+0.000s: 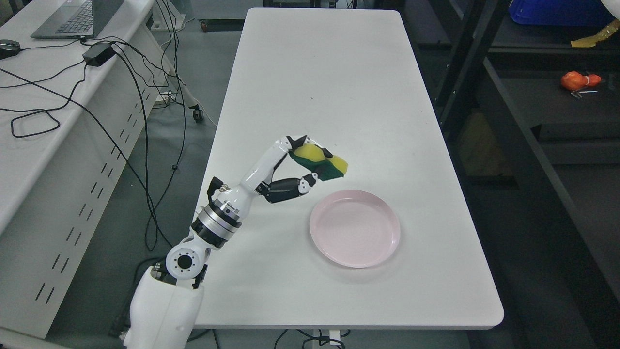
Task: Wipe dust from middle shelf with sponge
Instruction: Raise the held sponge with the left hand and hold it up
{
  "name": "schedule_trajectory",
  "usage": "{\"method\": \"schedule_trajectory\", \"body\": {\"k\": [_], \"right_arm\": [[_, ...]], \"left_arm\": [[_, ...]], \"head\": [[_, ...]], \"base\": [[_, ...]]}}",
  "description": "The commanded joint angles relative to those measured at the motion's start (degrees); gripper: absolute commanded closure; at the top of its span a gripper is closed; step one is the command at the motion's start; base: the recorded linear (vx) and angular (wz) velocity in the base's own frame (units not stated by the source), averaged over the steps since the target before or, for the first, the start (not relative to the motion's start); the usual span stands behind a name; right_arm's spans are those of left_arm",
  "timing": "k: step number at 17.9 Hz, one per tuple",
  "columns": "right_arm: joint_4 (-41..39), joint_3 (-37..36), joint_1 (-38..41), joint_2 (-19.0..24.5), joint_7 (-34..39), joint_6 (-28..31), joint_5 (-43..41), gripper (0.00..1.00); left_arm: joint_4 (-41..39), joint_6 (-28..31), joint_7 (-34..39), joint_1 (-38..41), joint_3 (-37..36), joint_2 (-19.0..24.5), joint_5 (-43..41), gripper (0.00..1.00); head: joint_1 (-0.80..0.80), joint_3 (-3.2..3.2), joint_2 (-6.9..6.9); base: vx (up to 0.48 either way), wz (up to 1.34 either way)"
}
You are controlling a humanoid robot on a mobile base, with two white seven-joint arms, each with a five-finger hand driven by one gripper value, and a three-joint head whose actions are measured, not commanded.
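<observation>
The left hand pinches the sponge between its fingers, clear of the bench, just beyond the pink plate; the hold looks shallow, at one end only, so the sponge could twist or slip out during the carry to the dark shelf right of the plate; the sponge is yellow with a green scouring face, slightly squashed.

White arm, white-and-black robot hand
</observation>
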Motion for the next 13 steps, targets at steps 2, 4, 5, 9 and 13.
{"method": "schedule_trajectory", "body": {"k": [2,4,5,9,13], "right_arm": [[-1.00,0.06,0.00,-1.00,-0.04,0.04,0.00,0.00],[-1.00,-0.02,0.00,-1.00,-0.04,0.04,0.00,0.00],[-1.00,0.06,0.00,-1.00,-0.04,0.04,0.00,0.00],[-1.00,-0.02,0.00,-1.00,-0.04,0.04,0.00,0.00],[-1.00,-0.02,0.00,-1.00,-0.04,0.04,0.00,0.00]], "left_arm": [[-3.24,0.50,7.01,7.30,4.15,0.51,17.13,0.95],[-4.30,0.50,7.01,10.12,6.08,0.51,19.42,0.95],[-4.65,0.76,7.01,10.56,7.57,0.51,20.21,0.95],[-8.25,7.78,7.01,10.57,12.68,0.51,22.94,0.95],[-11.40,14.89,7.35,10.13,15.31,0.51,23.21,0.94]], "head": [[0.00,0.00,0.00],[0.00,0.00,0.00],[0.00,0.00,0.00],[0.00,0.00,0.00],[0.00,0.00,0.00]], "base": [[0.000,0.00],[0.000,0.00],[0.000,0.00],[0.000,0.00],[0.000,0.00]]}}
